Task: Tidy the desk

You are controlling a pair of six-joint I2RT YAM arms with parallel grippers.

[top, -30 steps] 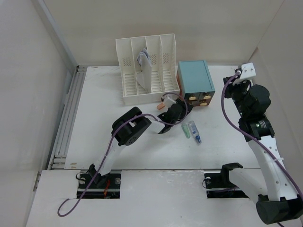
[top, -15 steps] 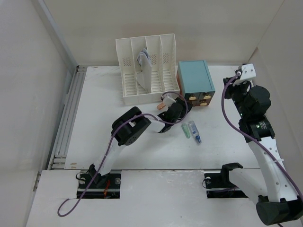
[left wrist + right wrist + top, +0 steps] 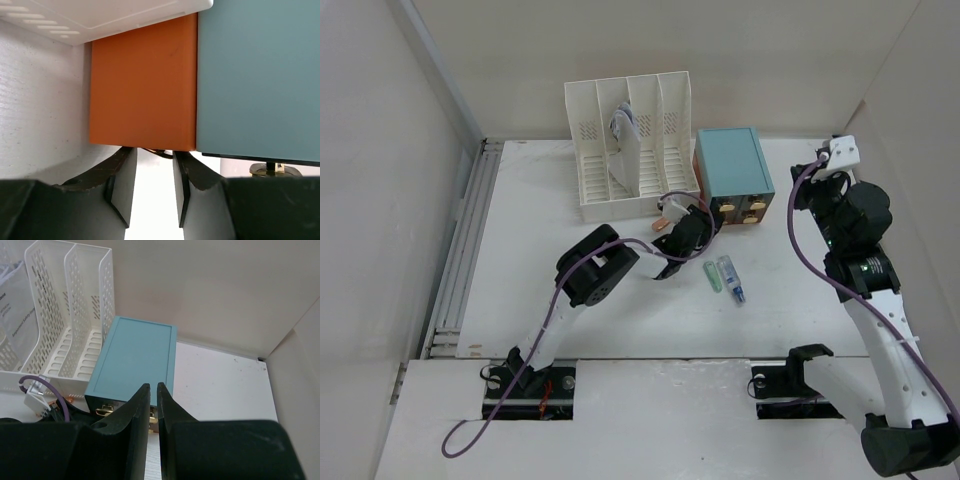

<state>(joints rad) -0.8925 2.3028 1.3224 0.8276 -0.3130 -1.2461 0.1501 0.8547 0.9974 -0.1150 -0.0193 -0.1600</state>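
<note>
While low, left arm (image 3: 605, 268) outstretched.

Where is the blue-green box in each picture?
Top view: the box sits at the back, just right of the middle.
Left wrist: the box fills the right side.
Right wrist: the box is near the middle.
Shared landmark: the rack, right next to the box in all three.

Sheet (image 3: 7, 305) in the file rack (image 3: 55, 315): a few dark printed lines, up and far to the left of the right jaws, too blurred to read (only smudged word shapes).
Readable text elsewhere: none.
</note>
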